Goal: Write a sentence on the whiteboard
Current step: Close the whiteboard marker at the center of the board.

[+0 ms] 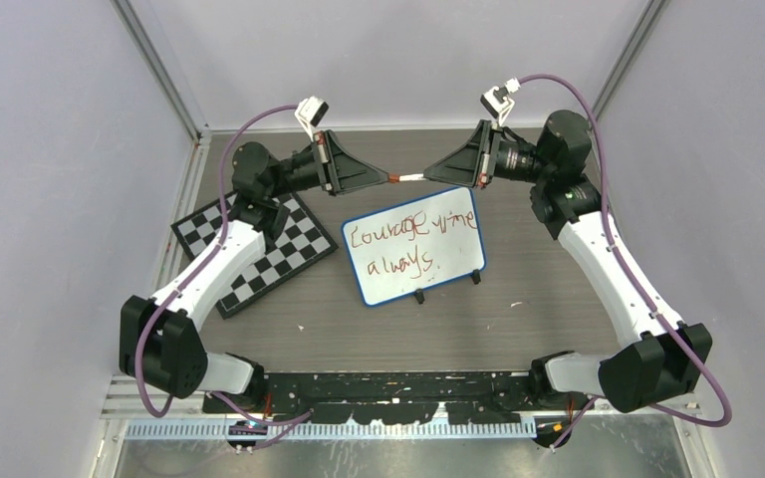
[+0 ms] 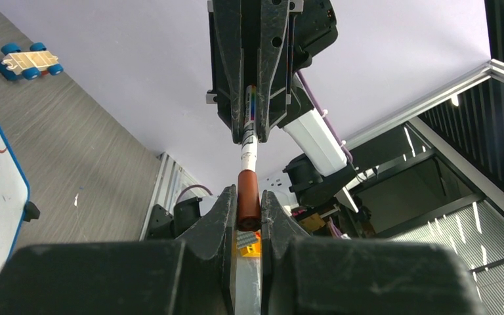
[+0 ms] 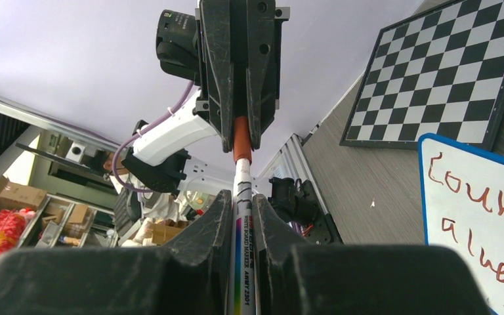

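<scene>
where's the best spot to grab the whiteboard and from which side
Probably take the whiteboard by its blue frame on the right edge, coming from the right arm's side, jaws across its thickness. The face is too broad and carries the sentence; the near edge has black clip feet.

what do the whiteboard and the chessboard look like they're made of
Whiteboard: smooth white face, with a blue rounded frame that is likely plastic. Chessboard: thin flat matte panel with printed black and white squares; wood or card, cannot tell.
</scene>
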Tool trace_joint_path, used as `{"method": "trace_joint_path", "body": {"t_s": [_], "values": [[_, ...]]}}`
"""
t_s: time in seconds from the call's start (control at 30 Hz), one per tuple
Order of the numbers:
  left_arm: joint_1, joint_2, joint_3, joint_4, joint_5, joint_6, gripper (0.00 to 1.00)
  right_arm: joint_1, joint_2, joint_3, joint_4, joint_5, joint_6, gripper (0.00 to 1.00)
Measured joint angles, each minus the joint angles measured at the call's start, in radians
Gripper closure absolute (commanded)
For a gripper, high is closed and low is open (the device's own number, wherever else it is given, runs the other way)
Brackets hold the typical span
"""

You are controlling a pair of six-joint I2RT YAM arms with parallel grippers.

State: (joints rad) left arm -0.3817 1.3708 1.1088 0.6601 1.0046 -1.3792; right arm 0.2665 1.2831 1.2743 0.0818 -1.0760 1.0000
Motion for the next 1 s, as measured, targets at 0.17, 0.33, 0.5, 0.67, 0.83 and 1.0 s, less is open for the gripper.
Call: {"method": "trace_joint_path", "body": {"t_s": [0.17,0.33,0.5,0.67,0.83,1.0], "values": [[-0.013,0.008,0.0,0.004,-0.027,-0.011,1.0,0.006,0.002,0.0,0.0,0.029,-0.003,1.0],[-0.013,0.022,-0.01,0.016,-0.072,-0.05,1.0,0.018,0.026,0.001,0.011,0.073,-0.003,1.0],[-0.006,0.043,-0.019,0.019,-0.116,-0.084,1.0,0.045,0.076,0.035,0.002,0.119,-0.032,1.0],[0.009,0.057,-0.019,0.012,-0.135,-0.083,1.0,0.07,0.109,0.106,-0.098,0.174,-0.132,1.0],[0.009,0.06,-0.019,0.011,-0.138,-0.076,1.0,0.081,0.111,0.125,-0.139,0.199,-0.184,1.0],[0.007,0.071,-0.017,0.008,-0.133,-0.067,1.0,0.085,0.112,0.127,-0.158,0.209,-0.203,1.0]]}}
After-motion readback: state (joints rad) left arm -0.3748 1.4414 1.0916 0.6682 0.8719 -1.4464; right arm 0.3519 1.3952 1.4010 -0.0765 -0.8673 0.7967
